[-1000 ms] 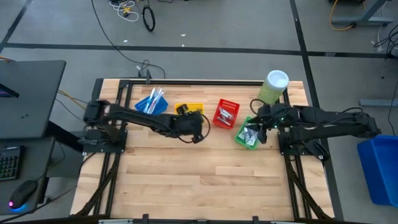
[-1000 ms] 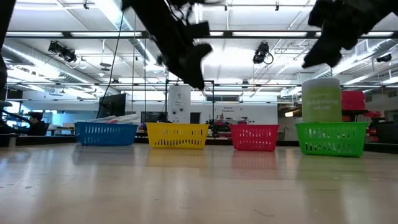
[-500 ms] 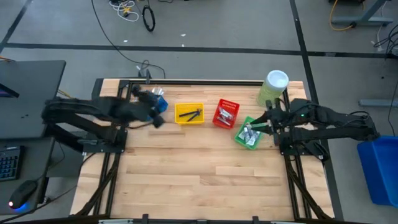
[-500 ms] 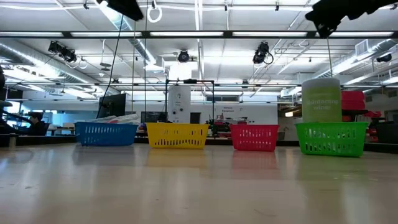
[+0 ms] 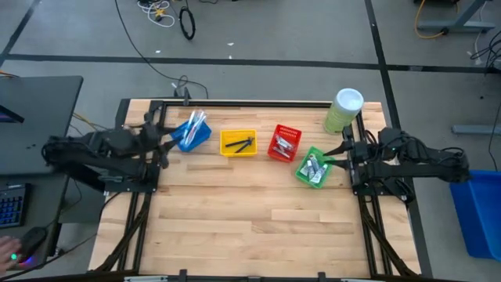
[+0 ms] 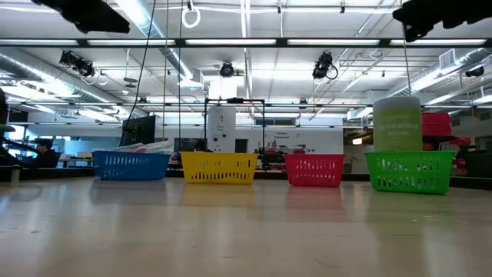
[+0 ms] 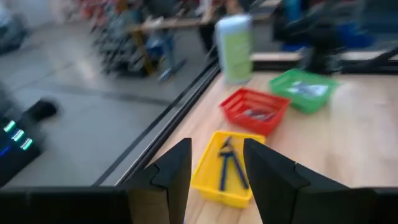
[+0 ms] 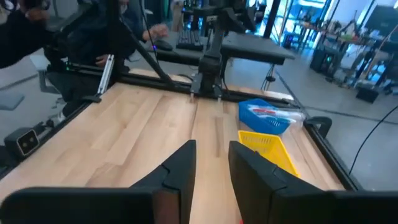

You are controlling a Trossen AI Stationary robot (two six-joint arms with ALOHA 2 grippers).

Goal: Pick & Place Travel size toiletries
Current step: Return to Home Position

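The toiletries lie sorted in a row of small bins near the far edge. Pale toothbrushes [image 5: 196, 122] stick out of the blue bin [image 5: 190, 135]. Dark razors [image 5: 240, 143] [image 7: 227, 167] lie in the yellow bin [image 7: 211, 180]. Small tubes [image 5: 286, 143] fill the red bin [image 5: 275, 149], and silver tubes [image 5: 313, 167] fill the green bin [image 5: 304, 174]. My left gripper [image 5: 161, 139] [image 7: 216, 174] hangs open at the table's left edge beside the blue bin. My right gripper [image 5: 345, 153] [image 8: 212, 171] hangs open with a narrow gap, right of the green bin. Both hold nothing.
A tall pale-green canister with a white lid [image 5: 344, 110] stands at the far right corner behind the green bin. The bare wooden tabletop [image 5: 250, 211] stretches from the bins to the near edge. A desk with monitor and keyboard [image 5: 31, 125] stands left of the table.
My left gripper has pulled back from beside the yellow bin, past the blue bin, to the table's left edge, rising to the top edge of the low view. My right gripper has drawn away from above the green bin toward the right edge. The bins and their contents have stayed put.
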